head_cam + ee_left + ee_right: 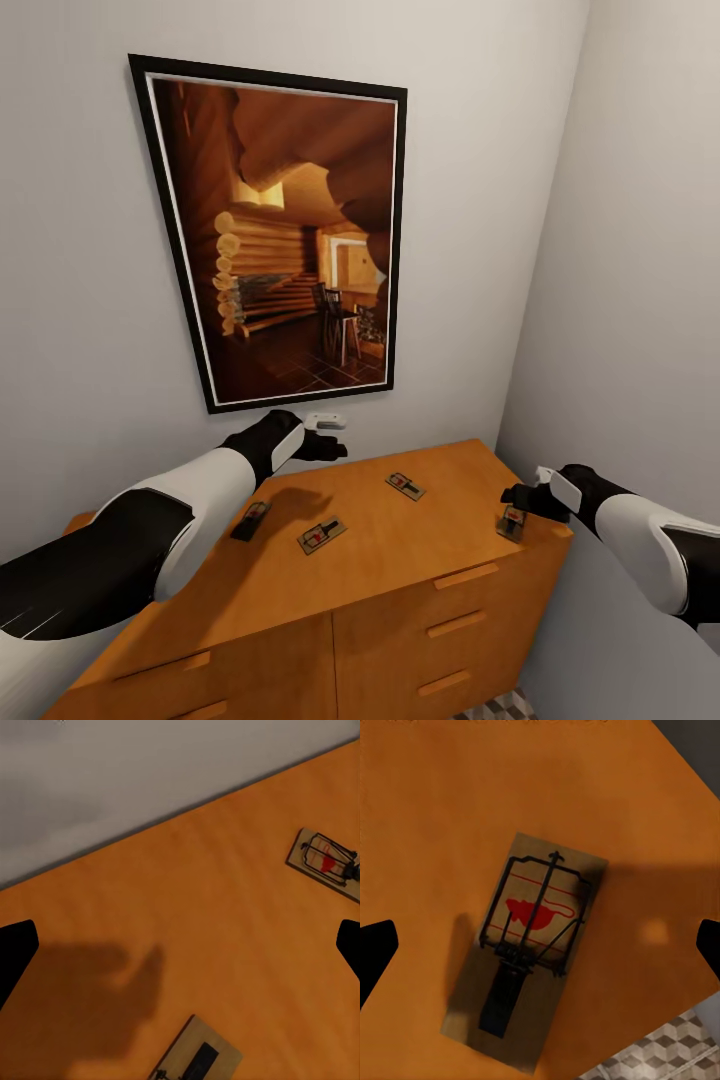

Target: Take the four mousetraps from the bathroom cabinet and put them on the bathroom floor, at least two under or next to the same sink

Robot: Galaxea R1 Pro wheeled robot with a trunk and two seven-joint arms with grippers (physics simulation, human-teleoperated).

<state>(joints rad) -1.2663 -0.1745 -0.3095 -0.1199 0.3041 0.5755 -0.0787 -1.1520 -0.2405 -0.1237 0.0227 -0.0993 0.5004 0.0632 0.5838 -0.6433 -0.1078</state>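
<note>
Both claws spread, left claw (325,432), right claw (522,492), four mousetraps (322,535) (251,520) (405,486) (512,523) atop cabinet (400,610)

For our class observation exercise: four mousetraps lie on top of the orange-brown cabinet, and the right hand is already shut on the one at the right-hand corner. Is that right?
Not quite. The right hand is open, hovering above that mousetrap, not shut on it; the right wrist view shows its fingertips spread wide either side of the trap. The rest holds: all four traps lie on the cabinet top in the head view.

4 mousetraps (322,535) lying flat and apart on the orange-brown cabinet (400,580) top, 1 at its right corner
</note>
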